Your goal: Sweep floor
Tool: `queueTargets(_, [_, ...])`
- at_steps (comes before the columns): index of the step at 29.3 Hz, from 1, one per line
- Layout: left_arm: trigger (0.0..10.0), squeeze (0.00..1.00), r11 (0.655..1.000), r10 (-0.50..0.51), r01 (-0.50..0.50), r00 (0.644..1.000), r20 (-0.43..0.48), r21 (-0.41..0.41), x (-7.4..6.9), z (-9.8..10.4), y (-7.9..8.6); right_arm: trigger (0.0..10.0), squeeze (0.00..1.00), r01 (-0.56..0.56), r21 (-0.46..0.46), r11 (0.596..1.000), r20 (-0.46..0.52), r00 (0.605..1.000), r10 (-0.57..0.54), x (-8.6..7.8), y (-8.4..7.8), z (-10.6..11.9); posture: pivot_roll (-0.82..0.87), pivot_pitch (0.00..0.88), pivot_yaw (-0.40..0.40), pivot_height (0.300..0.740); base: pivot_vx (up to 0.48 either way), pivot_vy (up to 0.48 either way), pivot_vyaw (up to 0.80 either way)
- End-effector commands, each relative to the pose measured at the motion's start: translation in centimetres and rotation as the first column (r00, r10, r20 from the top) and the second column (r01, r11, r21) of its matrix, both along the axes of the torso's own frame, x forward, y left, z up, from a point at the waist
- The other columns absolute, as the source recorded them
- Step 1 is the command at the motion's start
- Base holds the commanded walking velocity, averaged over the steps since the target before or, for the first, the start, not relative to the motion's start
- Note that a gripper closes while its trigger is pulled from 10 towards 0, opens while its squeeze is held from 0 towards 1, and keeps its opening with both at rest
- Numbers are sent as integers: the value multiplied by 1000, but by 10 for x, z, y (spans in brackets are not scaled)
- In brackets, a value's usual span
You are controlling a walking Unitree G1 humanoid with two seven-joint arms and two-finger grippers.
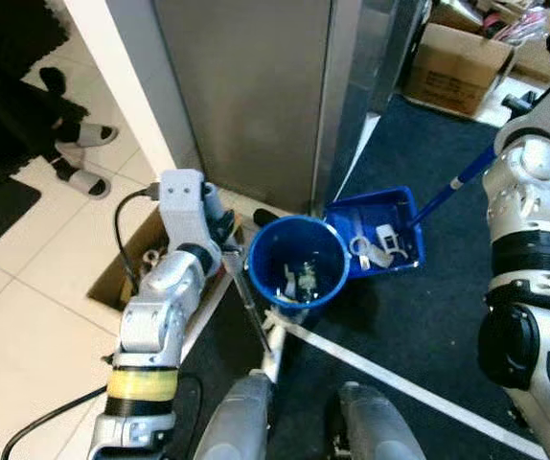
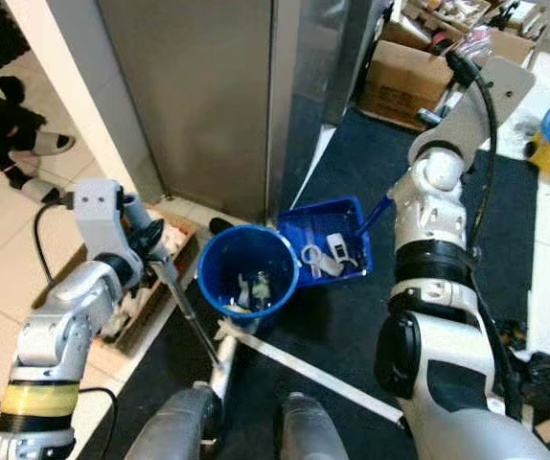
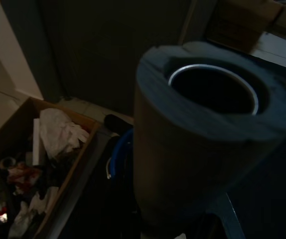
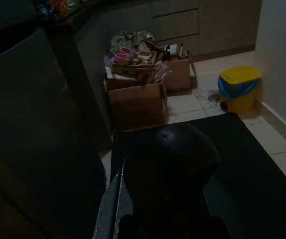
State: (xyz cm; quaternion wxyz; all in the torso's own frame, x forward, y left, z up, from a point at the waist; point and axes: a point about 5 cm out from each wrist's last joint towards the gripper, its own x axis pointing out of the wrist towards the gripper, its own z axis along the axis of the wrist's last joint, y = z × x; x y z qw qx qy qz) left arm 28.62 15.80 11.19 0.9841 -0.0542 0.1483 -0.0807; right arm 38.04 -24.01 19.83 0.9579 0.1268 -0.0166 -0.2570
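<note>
Two floor surfaces meet under me: pale glossy tiles on my left, dark carpet w/ a white tape stripe on my right; tall grey metal cabinet stands straight ahead, white wall edge beside it.

Round blue plastic bucket sits on the carpet edge w/ bits of rubbish inside; blue plastic dustpan touches its rim, tipped toward it, white scraps in the pan; its blue handle runs up toward my right arm.

My left gripper is beside the bucket, closed round a thin metal broom pole that slants down to the carpet; left wrist cam is filled mostly by a dark hollow tube end.

My right gripper: can't tell open or closed, fingers hidden.

Open cardboard box of rags and junk lies on the tiles by my left arm; more cardboard boxes and a yellow bin w/ blue liner stand at the carpet's far end; a person's slippered feet on the tiles, far left.
</note>
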Motion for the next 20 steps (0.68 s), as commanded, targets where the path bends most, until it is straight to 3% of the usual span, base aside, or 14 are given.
queueTargets(1, [10000,0,1000,3,-4,999,36,14,3,6,0,10000,0,-23,35,999,57,998,21,4,4,12,44,42,6,740,300,-371,0])
queueTargets(20, [10000,0,1000,0,0,1000,23,-7,-1,3,-1,10000,0,-29,40,999,53,998,27,4,5,9,48,55,5,740,13,-14,0])
